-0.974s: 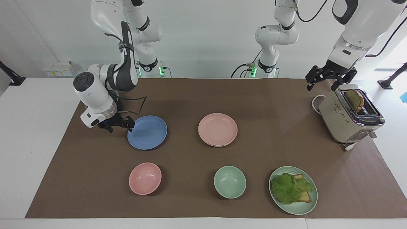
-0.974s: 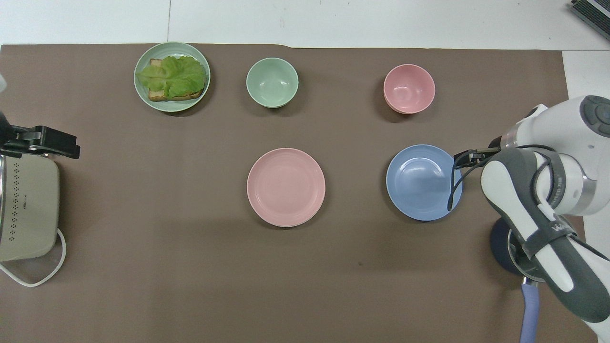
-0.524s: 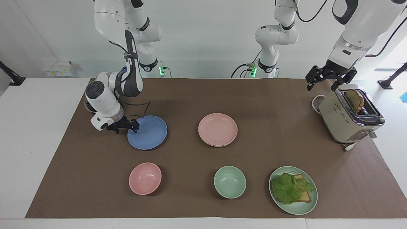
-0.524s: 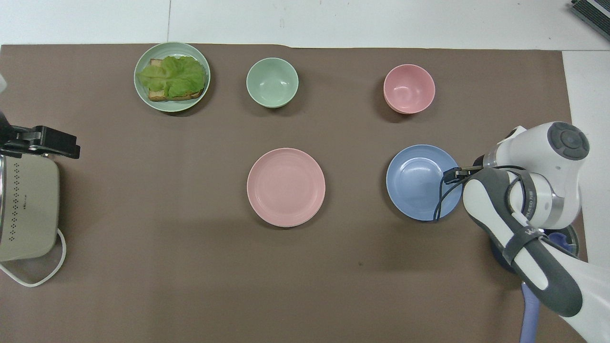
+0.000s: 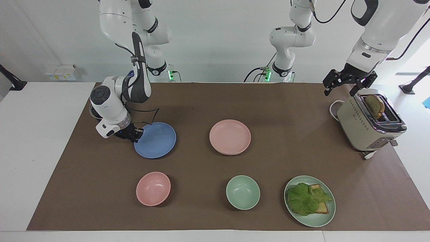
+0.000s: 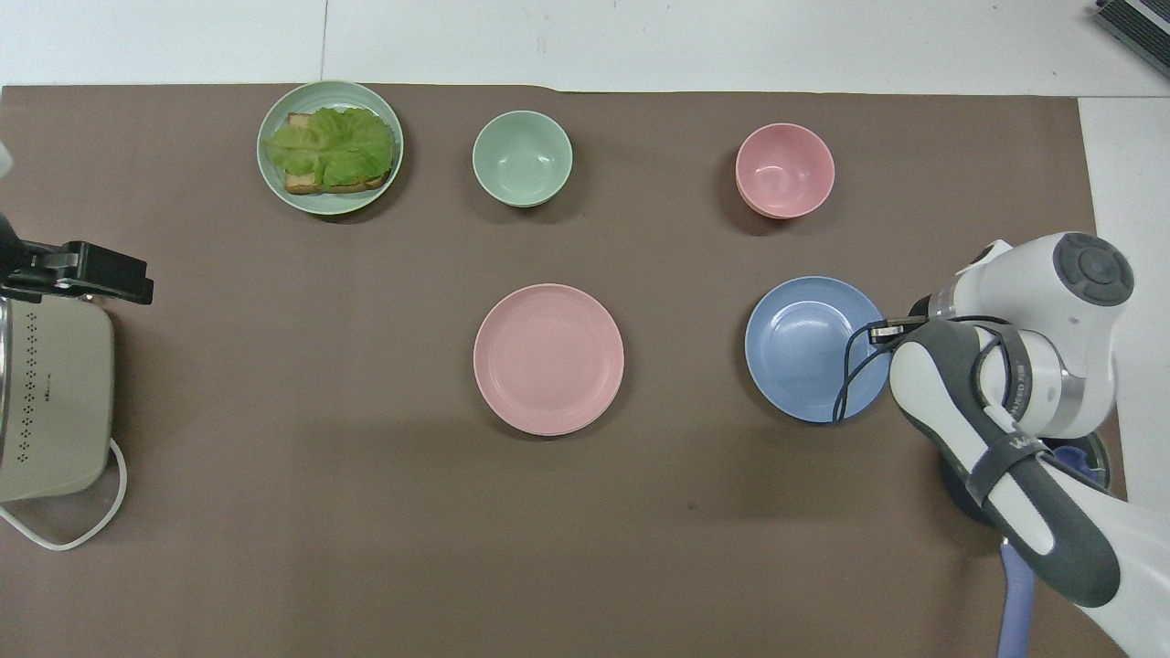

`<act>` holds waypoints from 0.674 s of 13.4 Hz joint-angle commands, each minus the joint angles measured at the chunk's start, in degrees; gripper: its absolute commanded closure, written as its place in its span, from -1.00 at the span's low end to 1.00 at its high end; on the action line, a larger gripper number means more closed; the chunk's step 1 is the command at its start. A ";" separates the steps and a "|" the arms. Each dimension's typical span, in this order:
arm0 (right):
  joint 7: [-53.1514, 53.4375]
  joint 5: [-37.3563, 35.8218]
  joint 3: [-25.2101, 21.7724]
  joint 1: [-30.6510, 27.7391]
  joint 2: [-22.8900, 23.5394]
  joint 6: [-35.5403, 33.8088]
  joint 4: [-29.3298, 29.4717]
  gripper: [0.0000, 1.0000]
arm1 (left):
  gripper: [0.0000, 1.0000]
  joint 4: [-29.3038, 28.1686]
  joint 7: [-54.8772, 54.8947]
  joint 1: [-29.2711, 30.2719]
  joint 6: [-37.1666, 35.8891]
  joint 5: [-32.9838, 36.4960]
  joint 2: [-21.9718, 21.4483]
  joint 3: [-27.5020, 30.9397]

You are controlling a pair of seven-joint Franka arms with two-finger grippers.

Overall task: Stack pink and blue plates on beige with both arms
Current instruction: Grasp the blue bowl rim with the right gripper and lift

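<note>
Compared with a second ago, your right gripper (image 5: 133,134) has slid in from just beside the blue plate (image 5: 158,141) and clamped its fingers onto that plate's rim at the right arm's end of the tabletop. The plate has shifted slightly and its gripped edge sits a little raised.

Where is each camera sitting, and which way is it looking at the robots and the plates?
Facing view: high up across the table, looking back at the robots; both arms show, cut off at the top, the right gripper shut on the blue plate, the left gripper open over the toaster.
Overhead view: high above the robots' end, looking steeply down and forward; only the right arm's end and the left gripper show.
Both share: blue plate, pink plate, the bowls, turned half around.
</note>
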 commanded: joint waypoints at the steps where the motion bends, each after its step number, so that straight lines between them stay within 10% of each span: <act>1: 0.01 0.81 -0.11 -0.35 -2.02 -8.16 5.12 1.00 | -1.00 -0.30 0.60 0.17 -0.44 0.81 -0.39 -0.05; 9: -0.16 0.81 1.81 1.39 -10.30 -17.79 8.83 1.00 | -1.00 -0.30 0.60 0.17 -0.45 0.81 -0.39 -0.05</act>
